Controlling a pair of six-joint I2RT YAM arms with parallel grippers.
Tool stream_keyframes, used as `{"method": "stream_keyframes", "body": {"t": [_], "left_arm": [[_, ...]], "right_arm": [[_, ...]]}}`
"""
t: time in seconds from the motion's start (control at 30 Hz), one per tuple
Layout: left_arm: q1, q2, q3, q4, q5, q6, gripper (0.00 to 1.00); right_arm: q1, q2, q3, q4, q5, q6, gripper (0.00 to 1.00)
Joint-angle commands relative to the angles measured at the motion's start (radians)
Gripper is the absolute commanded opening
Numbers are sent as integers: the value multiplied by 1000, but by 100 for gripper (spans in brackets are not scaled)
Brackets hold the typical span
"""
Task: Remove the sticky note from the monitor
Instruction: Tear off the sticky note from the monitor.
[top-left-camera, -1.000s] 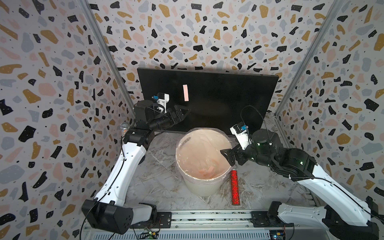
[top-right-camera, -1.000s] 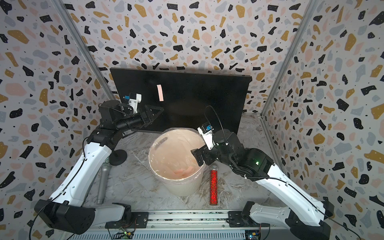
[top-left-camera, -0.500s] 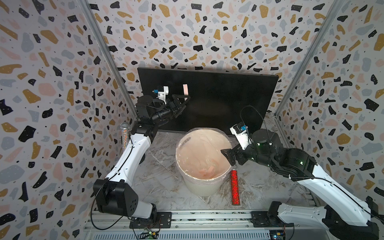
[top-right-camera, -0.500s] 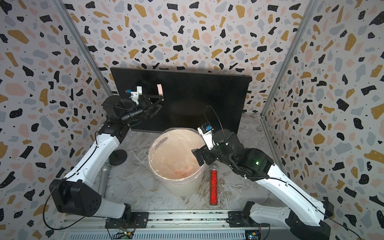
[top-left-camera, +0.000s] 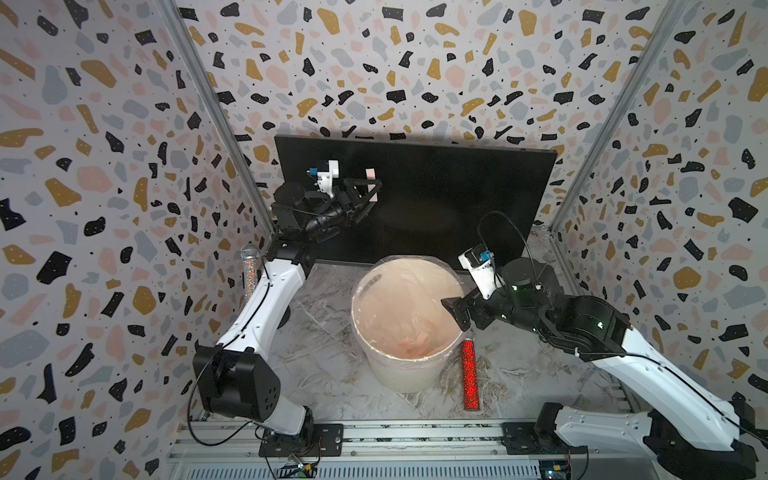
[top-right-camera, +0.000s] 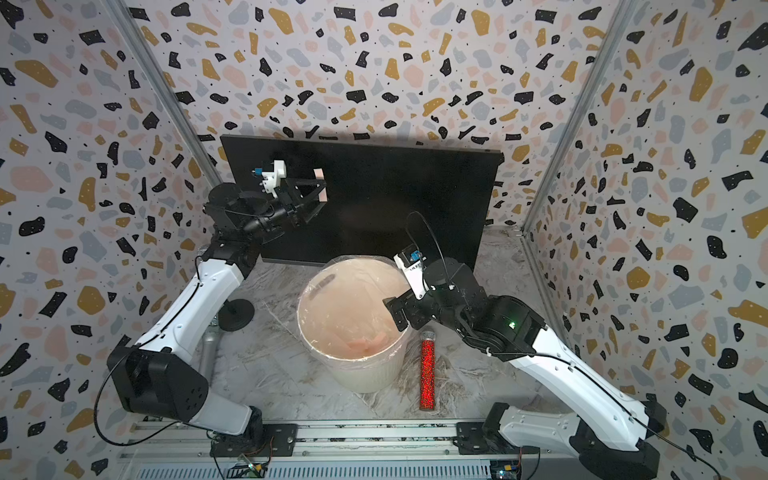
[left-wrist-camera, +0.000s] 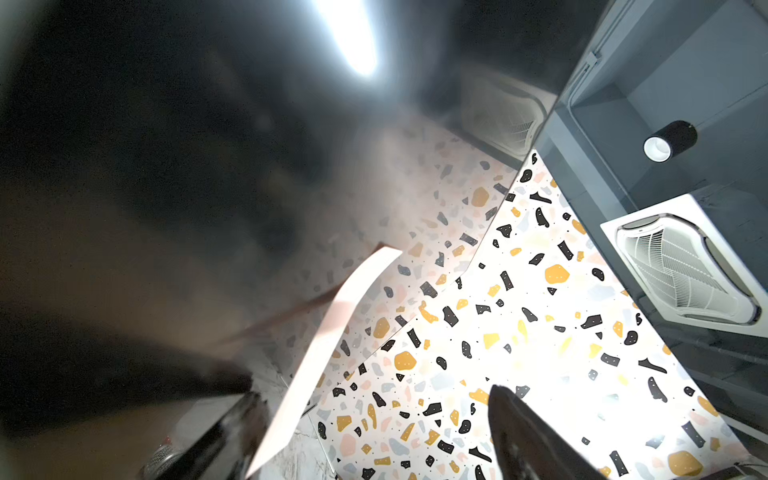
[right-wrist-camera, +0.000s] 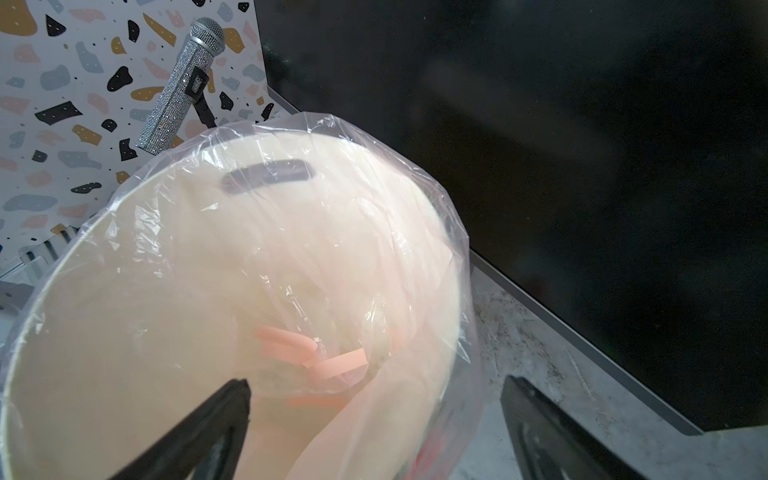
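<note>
Bin (top-left-camera: 405, 376): pink notes (right-wrist-camera: 336, 363) inside | left gripper (top-left-camera: 377, 191) spread astride sticky note (top-left-camera: 370, 174) | right gripper (right-wrist-camera: 376, 384) spread wide

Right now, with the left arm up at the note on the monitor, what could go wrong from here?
1. The jaws of the left end effector stand open astride the sticky note, whose free end curls away from the monitor; closing could catch only an edge and let it slip.
2. One finger sits close to the screen, so pressing in might scrape it.
3. The right end effector hangs open over the bin rim and could crowd the drop.
</note>
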Motion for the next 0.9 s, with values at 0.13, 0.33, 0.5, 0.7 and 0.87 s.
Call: {"method": "stream_keyframes", "body": {"t": [0.13,0.33,0.5,0.7,0.87], "left_arm": [[5,14,33,61,-21,-17,70],[5,17,28,44,-30,-22,53],[5,18,15,60,-33,-45,35],[5,10,5,54,-28,-51,14],[5,-2,9,34,-26,-39,4]], "right_arm": [[-4,-13,10,-6,7,0,100],[-4,-23,6,-7,6,5,100],[-4,-25,6,-7,5,9,100],[-4,-29,7,-7,1,15,100],[-4,-33,10,-7,-2,20,100]]}}
